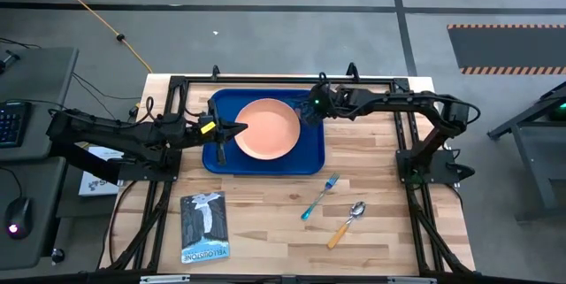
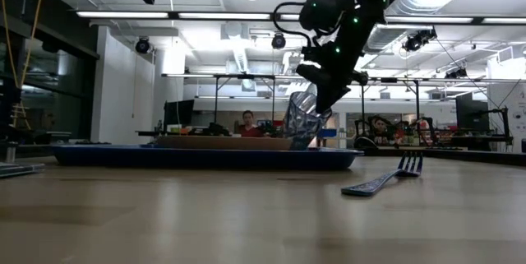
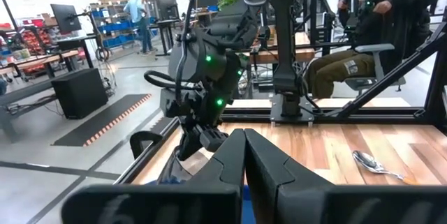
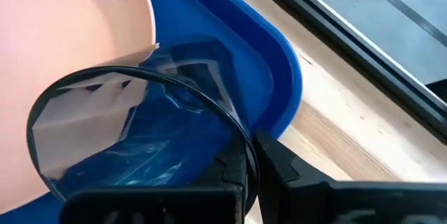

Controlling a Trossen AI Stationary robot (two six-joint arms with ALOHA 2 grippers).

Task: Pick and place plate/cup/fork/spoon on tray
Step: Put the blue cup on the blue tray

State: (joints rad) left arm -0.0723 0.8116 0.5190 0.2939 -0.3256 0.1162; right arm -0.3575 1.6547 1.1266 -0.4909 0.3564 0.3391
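The peach-orange plate (image 1: pixel 268 128) lies flat on the blue tray (image 1: pixel 217 156) at the table's far middle. My right gripper (image 1: pixel 309 109) is over the tray's far right corner, beside the plate's rim, shut on the dark see-through cup (image 4: pixel 133 137). The cup also shows in the low view (image 2: pixel 302 120). My left gripper (image 1: pixel 237 128) is shut and empty, well above the tray's left part, pointing at the plate. The blue-handled fork (image 1: pixel 319 195) and the orange-handled spoon (image 1: pixel 347 222) lie flat on the wood, nearer than the tray. My right gripper pinches the cup's wall at its rim (image 4: pixel 237 140), one finger inside the cup and one outside. The fingers slant down from the table's right side. The cup hangs tilted below them, its lower end (image 2: pixel 297 142) low over the tray. Whether it touches the tray, I cannot tell.
A dark booklet (image 1: pixel 204 226) lies at the near left of the table. Black frame rails (image 1: pixel 402 134) run along the table's sides and far edge. People are in the room beyond the table (image 3: pixel 363 21).
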